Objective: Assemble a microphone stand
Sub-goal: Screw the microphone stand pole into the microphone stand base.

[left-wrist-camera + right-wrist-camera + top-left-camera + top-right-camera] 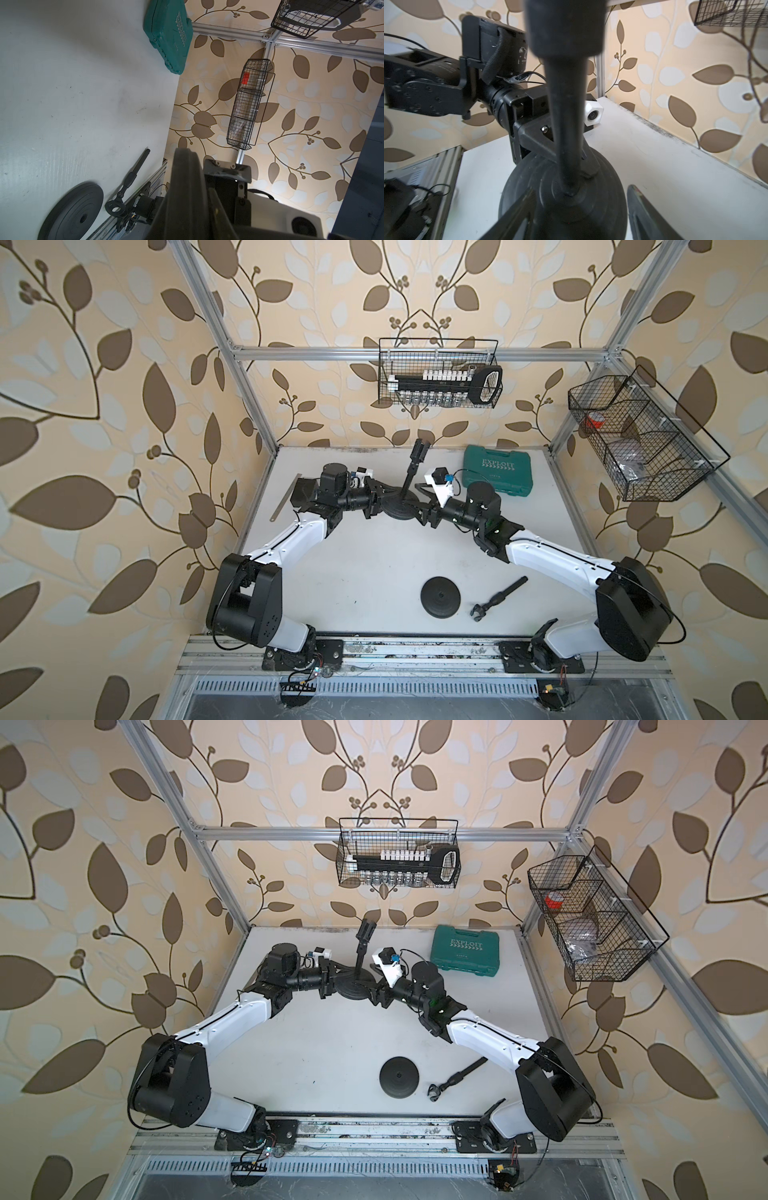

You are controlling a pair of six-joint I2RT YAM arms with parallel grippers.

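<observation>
Microphone stand (409,485) is held up over the far middle of the tabletop (353,564), between the two arms, with its pole (566,124) upright in its round base (395,512). The left claw (384,499) pinches the base's left rim, one finger lying flat on top of the disc. I judge this grip is there to keep the base from turning or tipping while the pole is seated. The right claw (577,205) is spread, its fingers (641,207) standing on either side of the pole's foot and touching neither pole nor base. That looks like a release once the pole holds by itself.

The right wrist view alone shows that gap and the joint where pole meets base. In both top views the wrist camera and the claw body cover it. The left wrist view shows the held base edge-on inside its claw and part of the pole. It also gives a close look at a second base (76,212) and a second pole (133,176), lying loose and apart on the near right of the tabletop. Only the top views show the clip (419,448) at the pole's upper end. A green case (498,470) lies far right.
</observation>
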